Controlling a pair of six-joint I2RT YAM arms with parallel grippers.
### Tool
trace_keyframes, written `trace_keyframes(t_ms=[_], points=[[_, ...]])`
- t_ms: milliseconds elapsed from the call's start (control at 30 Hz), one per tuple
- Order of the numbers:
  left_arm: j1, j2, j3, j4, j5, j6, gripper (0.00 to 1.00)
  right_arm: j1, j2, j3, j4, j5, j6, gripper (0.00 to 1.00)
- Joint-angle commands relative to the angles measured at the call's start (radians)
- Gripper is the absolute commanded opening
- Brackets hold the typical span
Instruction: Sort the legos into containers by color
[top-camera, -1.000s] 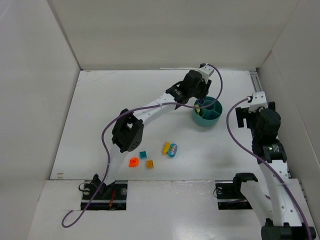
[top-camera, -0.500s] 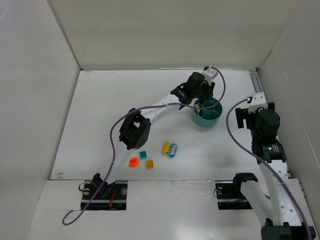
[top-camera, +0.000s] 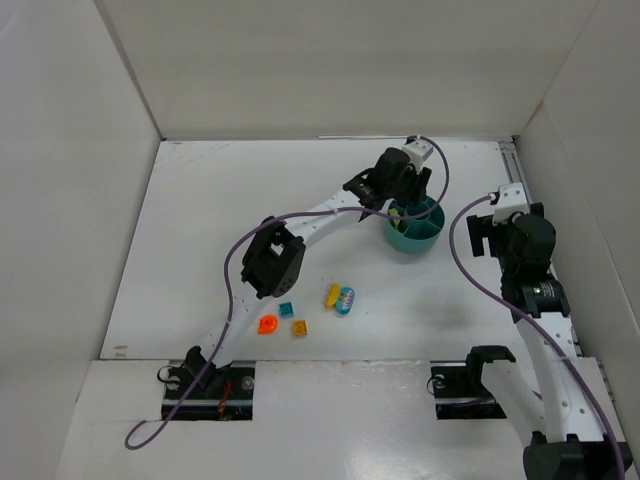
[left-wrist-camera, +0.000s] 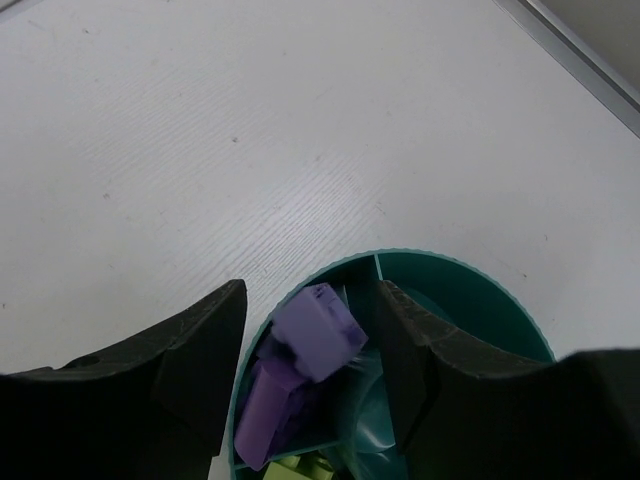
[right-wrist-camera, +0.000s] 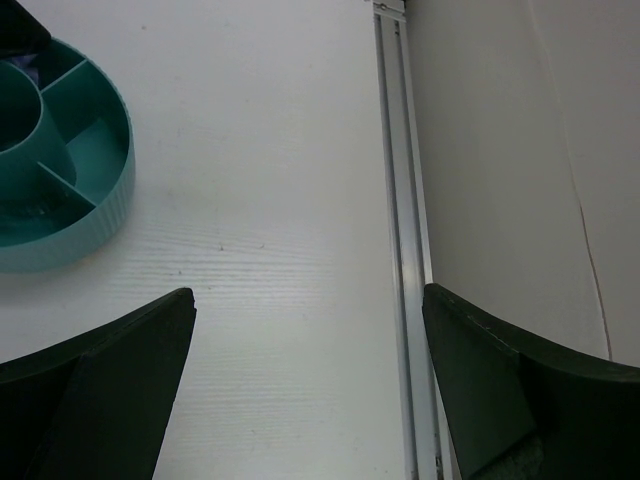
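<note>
The teal cup (top-camera: 415, 228) with inner dividers stands at the back right of the table. My left gripper (top-camera: 402, 200) hangs over its left rim. In the left wrist view the left gripper (left-wrist-camera: 310, 295) is open, and a purple lego (left-wrist-camera: 318, 330) sits loose between the fingers above a compartment of the cup (left-wrist-camera: 470, 275). A second purple lego (left-wrist-camera: 265, 410) lies in that compartment, and a pale green one (left-wrist-camera: 300, 468) in the compartment beside it. My right gripper (right-wrist-camera: 308, 295) is wide open and empty, to the right of the cup (right-wrist-camera: 100, 180).
Loose legos lie on the table in front: yellow (top-camera: 332, 295), oval blue (top-camera: 345, 301), teal (top-camera: 286, 310), round orange (top-camera: 267, 324) and a small orange-yellow one (top-camera: 299, 327). A metal rail (right-wrist-camera: 395, 150) runs along the right wall. White walls enclose the table.
My left gripper has shifted a little right over the cup's rim and opened, so the purple lego is free of its fingers. The right arm has barely moved.
</note>
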Motion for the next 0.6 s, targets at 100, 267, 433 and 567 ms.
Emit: trace_keyframes(t_ms=[100, 267, 433, 567], points=[[0.000, -0.089, 0.002, 0.002, 0.008, 0.004, 0.52, -0.004, 0.005, -0.009, 0.044, -0.026, -0.008, 1.00], [0.000, -0.125, 0.002, -0.007, 0.017, 0.013, 0.56, -0.004, 0.014, -0.009, 0.044, -0.026, -0.008, 1.00], [0.000, -0.207, -0.049, -0.007, 0.017, 0.013, 0.77, -0.004, 0.004, -0.009, 0.058, -0.105, -0.048, 1.00], [0.000, -0.354, -0.168, 0.003, -0.027, 0.023, 0.87, -0.004, -0.018, -0.019, 0.113, -0.247, -0.101, 1.00]])
